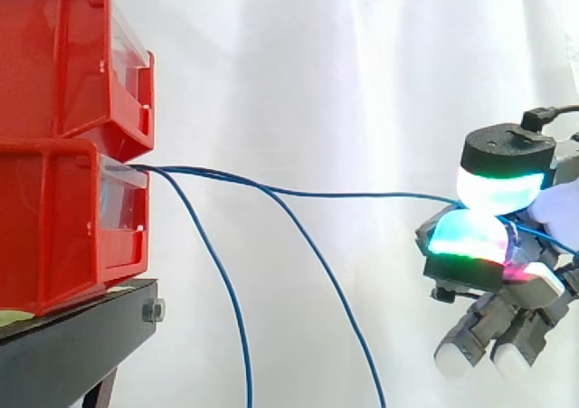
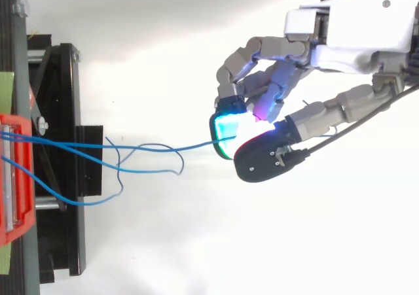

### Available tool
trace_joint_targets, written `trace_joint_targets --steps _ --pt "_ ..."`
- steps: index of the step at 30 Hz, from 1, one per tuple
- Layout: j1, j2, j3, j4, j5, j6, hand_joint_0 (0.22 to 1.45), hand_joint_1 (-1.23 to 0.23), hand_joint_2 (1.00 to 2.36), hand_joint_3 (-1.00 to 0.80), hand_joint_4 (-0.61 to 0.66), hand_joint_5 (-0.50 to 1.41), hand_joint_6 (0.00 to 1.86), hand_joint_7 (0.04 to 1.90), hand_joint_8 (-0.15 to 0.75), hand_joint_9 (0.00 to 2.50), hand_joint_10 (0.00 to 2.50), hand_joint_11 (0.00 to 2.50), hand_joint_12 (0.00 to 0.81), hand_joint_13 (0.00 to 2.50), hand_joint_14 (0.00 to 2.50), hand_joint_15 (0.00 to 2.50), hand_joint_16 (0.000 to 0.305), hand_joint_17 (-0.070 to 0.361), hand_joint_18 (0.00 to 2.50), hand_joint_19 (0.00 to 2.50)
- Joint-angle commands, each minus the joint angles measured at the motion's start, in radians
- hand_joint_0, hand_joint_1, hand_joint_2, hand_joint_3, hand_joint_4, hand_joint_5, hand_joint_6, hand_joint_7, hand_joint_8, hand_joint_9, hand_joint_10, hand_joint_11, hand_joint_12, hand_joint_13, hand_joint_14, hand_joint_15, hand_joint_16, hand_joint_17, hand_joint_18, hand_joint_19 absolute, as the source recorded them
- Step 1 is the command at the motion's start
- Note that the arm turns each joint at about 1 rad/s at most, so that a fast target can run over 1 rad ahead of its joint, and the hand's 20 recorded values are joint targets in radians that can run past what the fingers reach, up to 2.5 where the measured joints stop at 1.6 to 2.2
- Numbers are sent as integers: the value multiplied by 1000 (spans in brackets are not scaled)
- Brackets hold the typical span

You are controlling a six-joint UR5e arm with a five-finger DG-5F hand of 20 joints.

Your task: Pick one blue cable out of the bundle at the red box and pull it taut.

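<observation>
Several thin blue cables come out of the lower red box (image 1: 63,227) at its front lip. One blue cable (image 1: 362,194) runs nearly straight and level from the box to my hand (image 1: 493,236) at the right. The thumb and a finger pinch that cable between their green-glowing pads (image 1: 466,238). From above, the held blue cable (image 2: 163,146) stretches from the red box (image 2: 16,177) at the left edge to the pinch on my hand (image 2: 288,79). Two other blue cables (image 1: 226,290) hang loosely down from the box.
A second red box (image 1: 63,55) is stacked on the lower one, both on a black stand (image 1: 81,336). A white curtain hangs behind. The slack cables (image 2: 105,171) loop in front of the stand between box and hand.
</observation>
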Motion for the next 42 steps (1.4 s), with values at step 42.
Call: trace_joint_targets --steps 42 --pt "5 2 0 88 30 -7 609 -813 1019 -91 47 -113 885 1110 385 1053 11 861 360 515 8 169 54 120 602 211"
